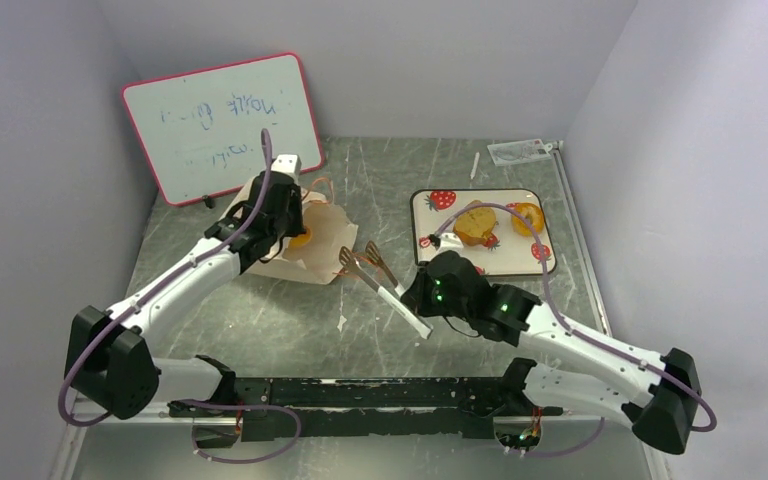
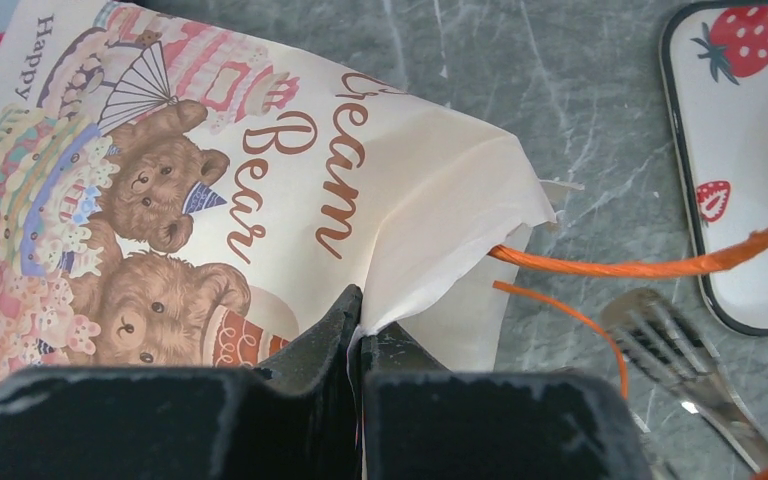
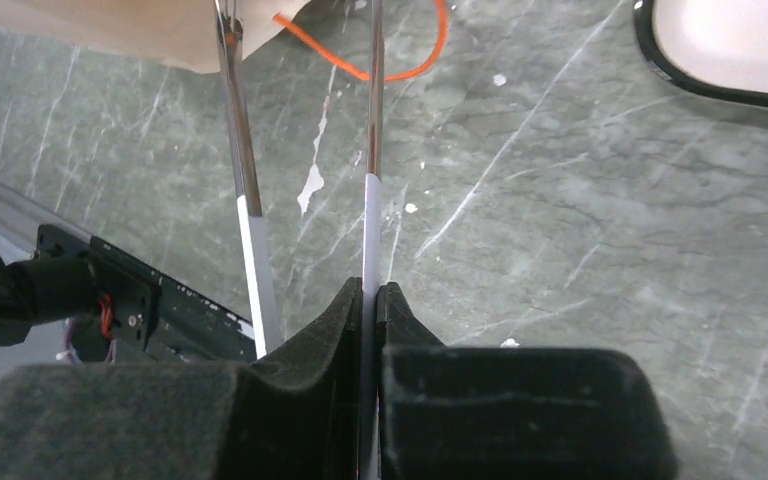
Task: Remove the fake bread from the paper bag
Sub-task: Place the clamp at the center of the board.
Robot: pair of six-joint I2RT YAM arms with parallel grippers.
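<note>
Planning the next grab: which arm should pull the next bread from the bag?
Right. The right gripper holds the tongs, tips near the mouth of the paper bag; the left gripper is pinching the bag's edge.

Your table, as laid out:
- Paper bag [image 1: 325, 250]: left of centre, with the whiteboard [image 1: 222, 125] behind it against the wall.
- Tray [image 1: 518, 263]: right of centre, with two fake bread [image 1: 475, 222] pieces on it.
- Tongs [image 1: 375, 275]: between bag and tray.
- Possibly another piece in the bag's mouth.
</note>
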